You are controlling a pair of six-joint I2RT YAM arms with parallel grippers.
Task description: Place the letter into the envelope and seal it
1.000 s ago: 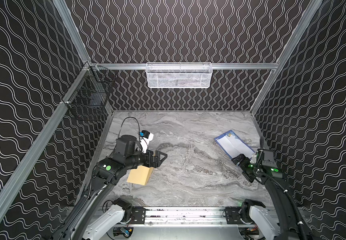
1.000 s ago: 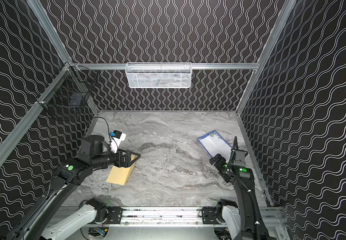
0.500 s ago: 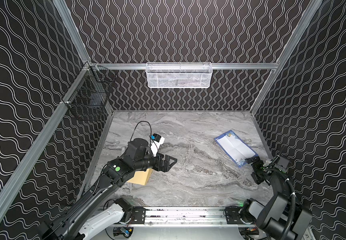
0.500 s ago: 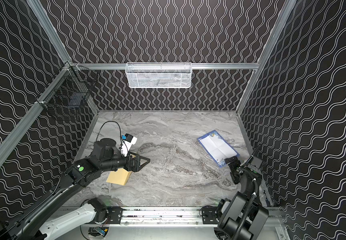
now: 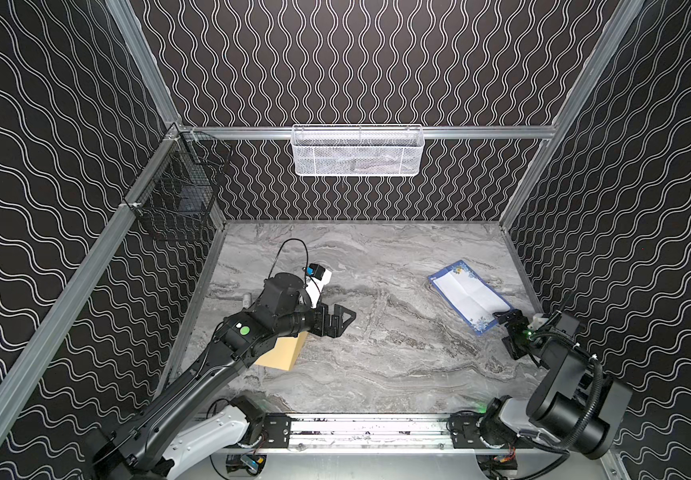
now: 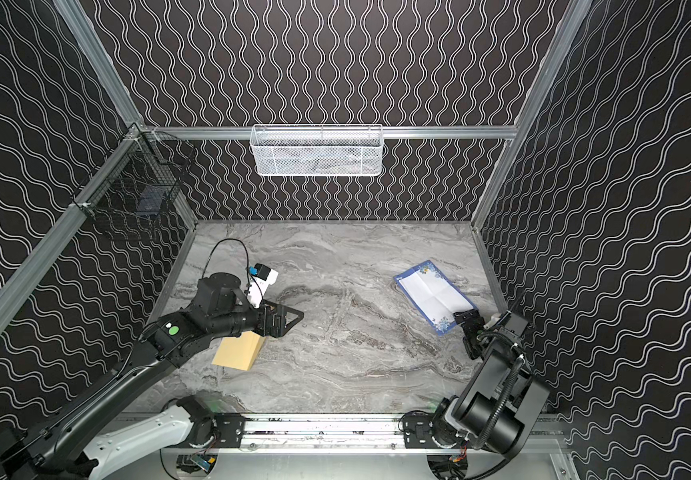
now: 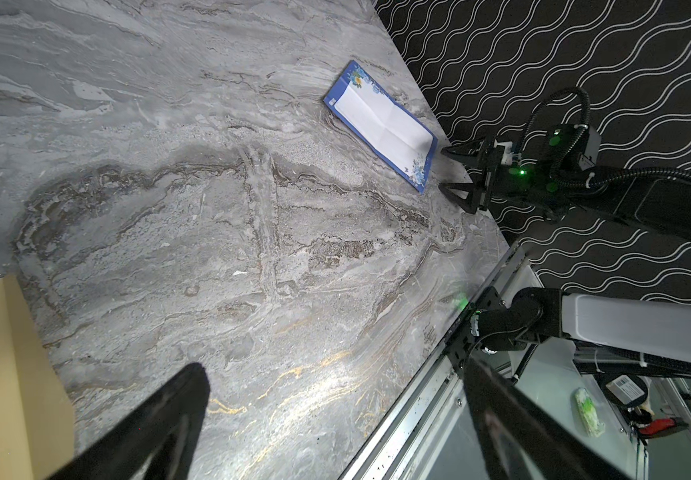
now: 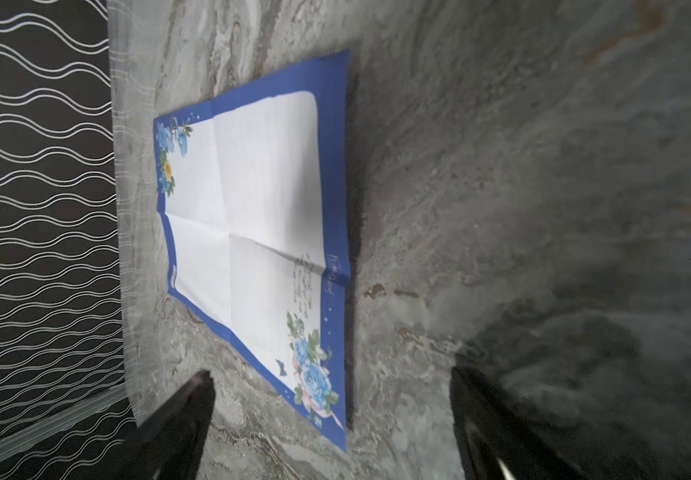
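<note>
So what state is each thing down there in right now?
White paper letter with blue floral border: unfolded, creased, printed side up on the grey marble table.
Tan paper envelope: lying flat, partly hidden; flap cannot be told.
Left end effector: open, empty.
Right end effector: open at the letter's near end, gripping nothing.

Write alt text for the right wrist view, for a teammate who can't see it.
A white paper letter with a blue floral border lies face up, creased into quarters, on the grey marbled tabletop beside the black wavy-patterned wall. Its near corner shows between the wide-open black fingers of the right gripper.
</note>
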